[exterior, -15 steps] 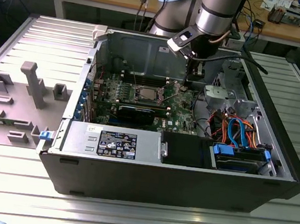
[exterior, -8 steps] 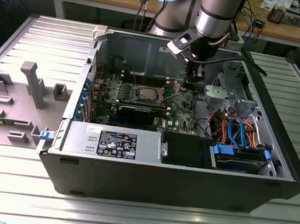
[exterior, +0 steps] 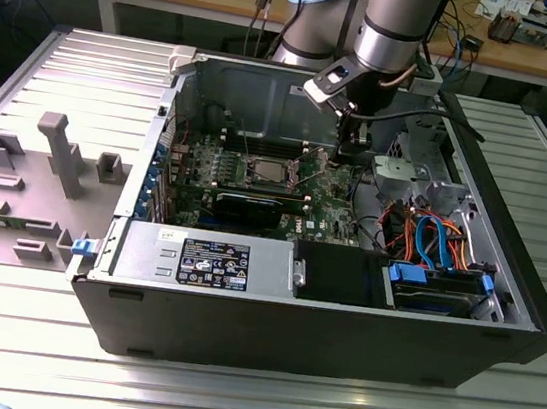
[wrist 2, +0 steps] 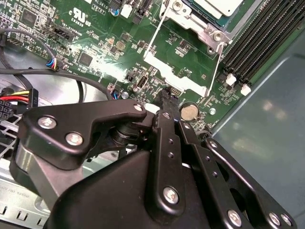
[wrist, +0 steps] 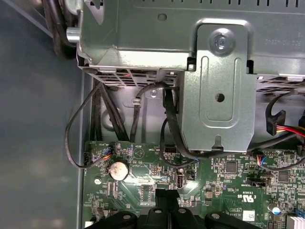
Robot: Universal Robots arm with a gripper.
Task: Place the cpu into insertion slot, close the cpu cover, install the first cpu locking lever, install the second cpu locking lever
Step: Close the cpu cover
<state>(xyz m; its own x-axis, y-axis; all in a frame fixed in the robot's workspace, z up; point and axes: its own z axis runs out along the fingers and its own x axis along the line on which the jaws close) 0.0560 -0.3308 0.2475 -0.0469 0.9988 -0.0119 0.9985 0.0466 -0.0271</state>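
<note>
Black linkage of the gripper [wrist 2: 164, 98] is filling the foreground in the second wrist view. Its jaws are looking pressed together, with nothing between them. In the exterior view the gripper [exterior: 355, 140] is hanging inside the open computer case [exterior: 286, 337], which is lying on its side on the metal work table. It is near the insertion slot [exterior: 252, 170], on the exterior view's right of it, and it is not touching it.

The cpu [wrist 2: 217, 5] is lying flat in the insertion slot. A silver frame is sitting around it. The cpu cover [wrist 2: 202, 21] is still open, raised on the gripper's side of the slot.

The two thin sides of the open cpu cover are running out from the insertion slot toward the gripper, and they are joined by its end strip. A coin battery [wrist 2: 189, 111] is lying on the motherboard [wrist 2: 95, 43], a little beyond the cover's free end as seen from the insertion slot, and the jaws are pointing at that same side.

So I am judging that placing the cpu is done and closing the cpu cover is the step in hand. The open cpu cover is asking for a careful approach of the closed jaws to its free end, then a press down toward the insertion slot, without scraping the small parts of the board.
</note>
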